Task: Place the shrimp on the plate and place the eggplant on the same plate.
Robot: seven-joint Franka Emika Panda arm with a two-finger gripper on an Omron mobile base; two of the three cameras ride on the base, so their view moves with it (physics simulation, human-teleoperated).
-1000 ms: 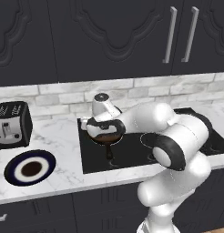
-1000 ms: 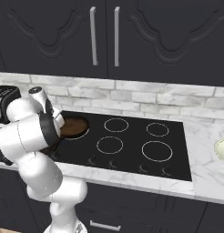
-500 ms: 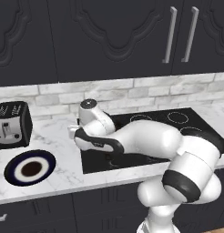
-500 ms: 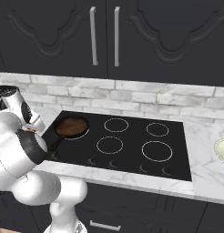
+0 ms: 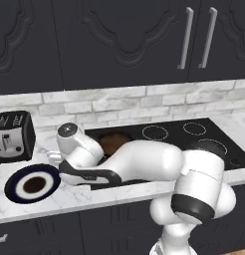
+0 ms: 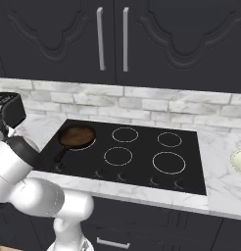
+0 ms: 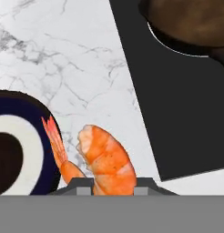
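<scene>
**Shrimp held in the gripper beside the plate**

The curled bright orange shrimp with paler streaks [image 7: 104,161] sits clamped in the gripper [image 7: 113,183], its two dark finger tips pressed against its lower body in the hand view. The thin fan tail sticks up on one side and the fat curled body rises on the other. The shrimp hangs over bare white marble tabletop [image 7: 82,68], just beside the round flat plate with a dark navy rim, white ring and dark brown centre [image 7: 20,150]; the tail overlaps the plate's rim in that view, but the shrimp is not yet on the plate.

From the left base view, the same plate [image 5: 31,184] lies near the front edge of the tabletop [image 5: 50,199], with the white arm reaching low across the front of the stove so that its wrist comes down just right of the plate. A black and silver toaster [image 5: 13,136] stands behind the plate, against the pale brick backsplash.

The brown-bottomed black frying pan [image 6: 77,137] rests on the rear left burner of the black glass cooktop [image 6: 142,162]. A pale cream bowl [image 6: 240,163] sits well apart, at the far right of the tabletop.
</scene>
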